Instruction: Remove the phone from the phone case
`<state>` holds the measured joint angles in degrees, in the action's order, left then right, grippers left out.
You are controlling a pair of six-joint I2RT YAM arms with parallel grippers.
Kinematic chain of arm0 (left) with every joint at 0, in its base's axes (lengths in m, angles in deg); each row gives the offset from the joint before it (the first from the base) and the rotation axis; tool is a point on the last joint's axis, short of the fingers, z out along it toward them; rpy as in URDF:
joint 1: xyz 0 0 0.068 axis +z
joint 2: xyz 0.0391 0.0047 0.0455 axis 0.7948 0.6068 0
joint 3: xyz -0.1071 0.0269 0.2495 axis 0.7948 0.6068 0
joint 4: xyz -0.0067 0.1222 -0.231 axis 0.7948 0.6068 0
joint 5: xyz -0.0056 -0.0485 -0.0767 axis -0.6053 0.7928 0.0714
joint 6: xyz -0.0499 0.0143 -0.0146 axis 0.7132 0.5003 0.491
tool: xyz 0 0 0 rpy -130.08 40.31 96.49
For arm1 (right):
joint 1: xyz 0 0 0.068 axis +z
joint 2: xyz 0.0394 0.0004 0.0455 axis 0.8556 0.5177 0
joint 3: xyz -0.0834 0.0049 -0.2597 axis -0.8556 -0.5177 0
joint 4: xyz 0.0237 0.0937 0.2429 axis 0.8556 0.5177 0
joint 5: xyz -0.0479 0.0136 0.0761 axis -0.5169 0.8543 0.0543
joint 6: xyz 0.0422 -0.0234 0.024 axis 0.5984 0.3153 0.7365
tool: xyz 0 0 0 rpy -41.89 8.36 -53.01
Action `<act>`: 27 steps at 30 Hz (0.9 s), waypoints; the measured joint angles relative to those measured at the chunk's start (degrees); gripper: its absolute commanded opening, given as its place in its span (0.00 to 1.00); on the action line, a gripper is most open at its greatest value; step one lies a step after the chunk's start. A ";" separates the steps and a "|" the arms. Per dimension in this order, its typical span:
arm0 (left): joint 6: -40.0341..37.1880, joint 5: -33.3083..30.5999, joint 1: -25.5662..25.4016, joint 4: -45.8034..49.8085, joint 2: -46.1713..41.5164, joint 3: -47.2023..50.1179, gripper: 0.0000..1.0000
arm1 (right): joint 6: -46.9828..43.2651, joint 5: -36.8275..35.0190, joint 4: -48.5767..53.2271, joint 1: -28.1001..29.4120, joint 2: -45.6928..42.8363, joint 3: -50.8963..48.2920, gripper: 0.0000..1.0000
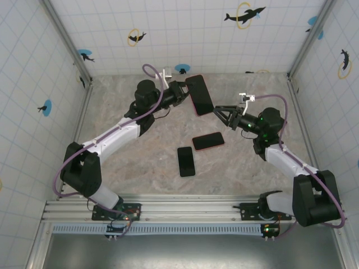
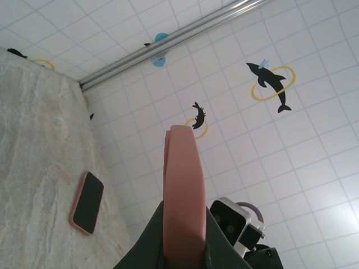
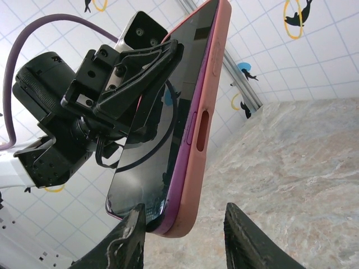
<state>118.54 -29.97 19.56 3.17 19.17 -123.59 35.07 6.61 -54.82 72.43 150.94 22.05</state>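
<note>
A phone (image 3: pixel 162 129) with a dark screen sits in a salmon-pink phone case (image 3: pixel 210 101), held up off the table at the back centre (image 1: pixel 199 94). My left gripper (image 1: pixel 182 92) is shut on the cased phone's one end; its dark fingers (image 2: pixel 146 241) clamp both faces of the case (image 2: pixel 182 190). My right gripper (image 3: pixel 182 230) is open and straddles the free lower corner. Its left fingertip (image 3: pixel 130 224) touches the screen side of the phone. The right fingertip (image 3: pixel 238 224) stands apart from the case's back.
Two more phones lie on the marble table: one in a red case (image 1: pixel 208 140) and a black one (image 1: pixel 186 161) nearer the front. Tiled walls with metal corner posts (image 1: pixel 297 50) close in the back and sides.
</note>
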 measured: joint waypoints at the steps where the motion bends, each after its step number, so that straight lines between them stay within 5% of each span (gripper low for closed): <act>1: 0.04 0.00 0.02 -0.17 0.00 0.00 0.00 | 0.00 -0.02 0.04 -0.11 -0.09 0.00 0.39; 27: 1.84 1.62 -0.26 -3.37 -1.33 1.62 0.00 | 3.74 -1.25 -2.10 0.15 -0.59 -0.59 0.39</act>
<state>120.37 -28.35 19.30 -0.20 17.84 -121.97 38.80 5.36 -56.92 72.58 150.35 21.46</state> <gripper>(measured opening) 0.120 0.390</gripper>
